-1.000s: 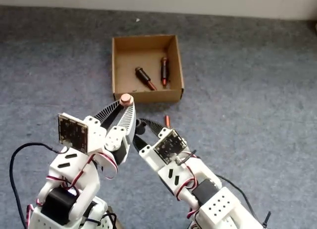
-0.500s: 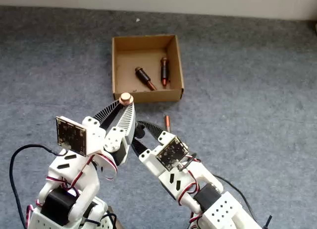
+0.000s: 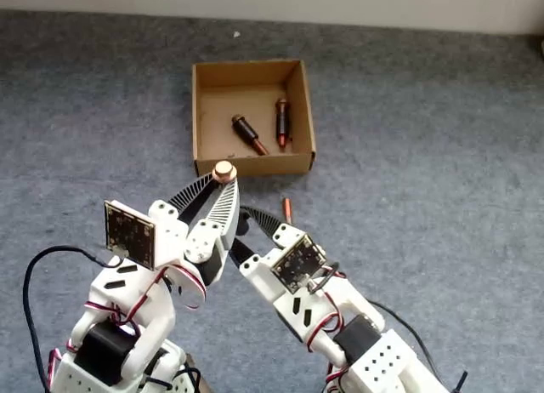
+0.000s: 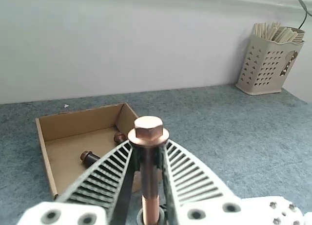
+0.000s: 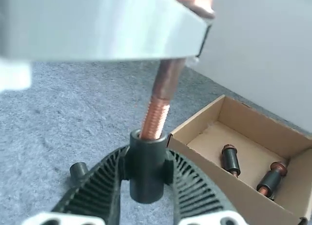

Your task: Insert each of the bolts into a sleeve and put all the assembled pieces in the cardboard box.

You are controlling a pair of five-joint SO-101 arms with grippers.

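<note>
Box (image 3: pixel 198 112): two assembled pieces (image 3: pixel 249 133) lie inside, done. Third pair is in hand. Left tool (image 4: pixel 147 149) is clenched on the bolt (image 4: pixel 148 132), head up. Right tool (image 5: pixel 146 159) is clenched on the sleeve (image 5: pixel 145 178) beneath, with the threaded tip just entering the bore; probably not seated yet. Loose bolt (image 3: pixel 287 209) lies on the surface (image 3: pixel 425 197) just outside the box, and a spare sleeve (image 5: pixel 78 171) sits near the right tool. Likely remaining: seat, box it, one more pair. Versus half a second ago, the bolt head has edged slightly right and the right arm has barely shifted.
</note>
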